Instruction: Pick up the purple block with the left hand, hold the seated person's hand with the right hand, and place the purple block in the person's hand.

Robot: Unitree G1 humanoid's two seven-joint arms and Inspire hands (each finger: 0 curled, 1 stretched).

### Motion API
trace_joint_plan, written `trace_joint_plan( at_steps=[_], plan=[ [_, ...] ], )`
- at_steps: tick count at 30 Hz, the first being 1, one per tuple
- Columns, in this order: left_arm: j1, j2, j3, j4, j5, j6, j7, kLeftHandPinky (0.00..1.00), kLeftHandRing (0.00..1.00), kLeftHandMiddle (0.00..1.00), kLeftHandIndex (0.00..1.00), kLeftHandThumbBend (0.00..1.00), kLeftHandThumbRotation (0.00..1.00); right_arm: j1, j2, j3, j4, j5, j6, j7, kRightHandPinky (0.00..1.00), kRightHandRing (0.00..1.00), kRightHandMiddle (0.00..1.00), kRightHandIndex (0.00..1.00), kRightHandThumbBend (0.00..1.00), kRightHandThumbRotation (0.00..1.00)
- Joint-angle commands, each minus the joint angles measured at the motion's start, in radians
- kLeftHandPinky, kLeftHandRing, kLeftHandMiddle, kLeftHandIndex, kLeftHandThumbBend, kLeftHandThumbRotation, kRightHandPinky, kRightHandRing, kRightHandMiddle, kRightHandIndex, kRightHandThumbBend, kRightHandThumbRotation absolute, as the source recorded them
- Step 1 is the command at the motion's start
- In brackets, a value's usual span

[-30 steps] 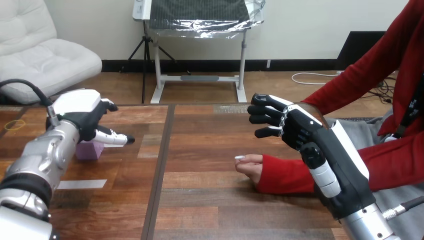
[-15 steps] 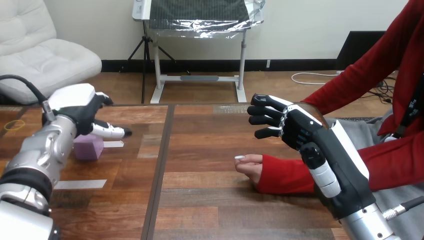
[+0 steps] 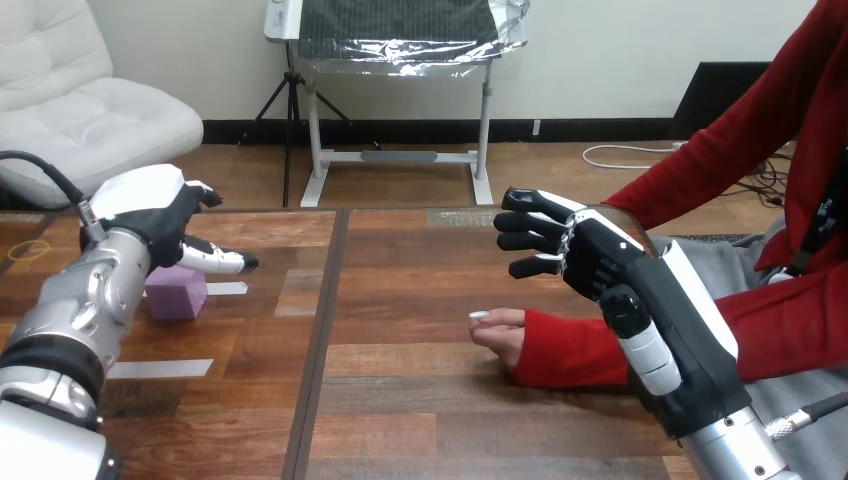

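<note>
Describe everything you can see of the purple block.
The purple block is a pale-purple cube with a matte surface, resting flat on the wooden table at its left side. The left robot hand hovers just above and behind it, fingers relaxed, not gripping it; the hand hides part of its top. A white tape strip lies beside it.

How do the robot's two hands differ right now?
The left hand hovers just over the purple block at the left of the table; the right hand hangs above the person's hand, which rests on the table. The left hand shows its white back, the right mostly black fingers. Both are open, holding nothing.
</note>
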State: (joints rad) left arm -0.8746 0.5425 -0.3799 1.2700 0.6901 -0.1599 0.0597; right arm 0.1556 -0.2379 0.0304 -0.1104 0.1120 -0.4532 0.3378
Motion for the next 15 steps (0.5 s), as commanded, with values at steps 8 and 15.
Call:
trace_joint_plan(
  at_steps=[8,15],
  plan=[
    [-0.078,0.008,0.003,0.014,-0.022,0.029,0.02,0.83,0.84,0.85,0.85,0.66,0.46,-0.051,0.002,-0.008,-0.006,0.005,-0.013,0.003,0.69,0.78,0.8,0.82,1.0,1.0],
    [-0.074,0.004,0.0,0.017,-0.026,0.038,0.017,0.83,0.85,0.87,0.86,0.65,0.48,-0.05,-0.001,-0.009,-0.008,0.011,-0.009,0.008,0.69,0.78,0.8,0.82,1.0,1.0]
  ],
)
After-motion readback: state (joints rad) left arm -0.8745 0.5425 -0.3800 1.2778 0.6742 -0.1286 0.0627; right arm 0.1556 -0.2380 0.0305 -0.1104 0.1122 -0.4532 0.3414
